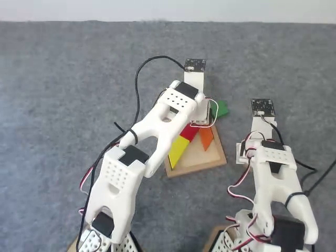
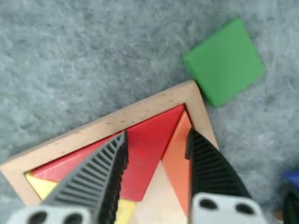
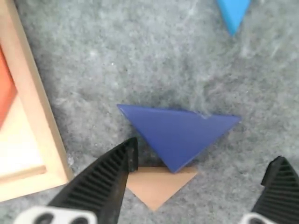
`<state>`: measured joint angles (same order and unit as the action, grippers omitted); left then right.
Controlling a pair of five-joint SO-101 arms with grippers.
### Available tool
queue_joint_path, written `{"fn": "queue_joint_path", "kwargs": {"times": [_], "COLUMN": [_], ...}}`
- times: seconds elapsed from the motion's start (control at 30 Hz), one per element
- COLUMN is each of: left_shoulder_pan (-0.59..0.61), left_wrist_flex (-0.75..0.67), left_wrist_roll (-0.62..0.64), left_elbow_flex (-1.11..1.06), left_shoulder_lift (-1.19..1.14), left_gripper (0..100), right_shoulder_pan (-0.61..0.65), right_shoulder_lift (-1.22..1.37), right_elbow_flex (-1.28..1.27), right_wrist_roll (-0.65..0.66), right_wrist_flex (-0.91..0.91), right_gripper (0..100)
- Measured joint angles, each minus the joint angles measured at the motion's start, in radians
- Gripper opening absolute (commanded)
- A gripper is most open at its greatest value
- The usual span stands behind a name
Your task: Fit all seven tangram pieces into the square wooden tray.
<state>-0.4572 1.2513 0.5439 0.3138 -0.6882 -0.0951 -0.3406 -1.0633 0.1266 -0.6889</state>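
The left hand (image 2: 158, 135) hangs part open over the wooden tray (image 2: 140, 109), above the red triangle (image 2: 149, 149) lodged in a tray corner, and grips nothing. An orange piece (image 2: 180, 158) and a yellow piece (image 2: 39, 184) lie in the tray beside the red one. A green square (image 2: 224, 60) lies on the tabletop (image 2: 70, 56) just outside that corner. The right hand (image 3: 205, 154) is spread wide and empty over a dark blue triangle (image 3: 180, 130), which lies near the tray's outer edge and touches a tan triangle (image 3: 156, 184).

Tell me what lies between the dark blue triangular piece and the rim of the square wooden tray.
Nothing lies there. The right wrist view shows bare grey carpet between the dark blue triangular piece and the rim of the square wooden tray.
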Motion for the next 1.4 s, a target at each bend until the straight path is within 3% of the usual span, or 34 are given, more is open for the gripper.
{"fn": "queue_joint_path", "kwargs": {"times": [0.33, 0.63, 0.8, 1.1, 1.23, 1.4], "left_shoulder_pan": [0.014, 0.112, 0.144, 0.319, 0.345, 0.347], "left_wrist_flex": [0.003, 0.095, -0.054, -0.635, -0.617, -0.563], "left_wrist_roll": [-0.04, -0.118, -0.189, -0.364, -0.414, -0.42], "left_elbow_flex": [0.005, -0.089, -0.474, -1.583, -1.784, -1.861], "left_shoulder_lift": [0.1, 0.535, 0.954, 1.827, 2.131, 2.337], "left_gripper": [20, 20, 20, 20, 20, 20], "right_shoulder_pan": [0.0, 0.0, 0.0, 0.002, 0.0, -0.015], "right_shoulder_lift": [0.0, 0.0, 0.0, 0.0, 0.0, 0.0], "right_elbow_flex": [0.0, 0.0, 0.0, 0.0, 0.003, 0.193], "right_wrist_roll": [0.0, 0.0, 0.0, 0.0, 0.0, 0.0], "right_wrist_flex": [0.0, 0.0, 0.0, 0.0, -0.012, -0.227], "right_gripper": [41.3, 41.3, 41.3, 41.3, 41.2, 34.6]}}
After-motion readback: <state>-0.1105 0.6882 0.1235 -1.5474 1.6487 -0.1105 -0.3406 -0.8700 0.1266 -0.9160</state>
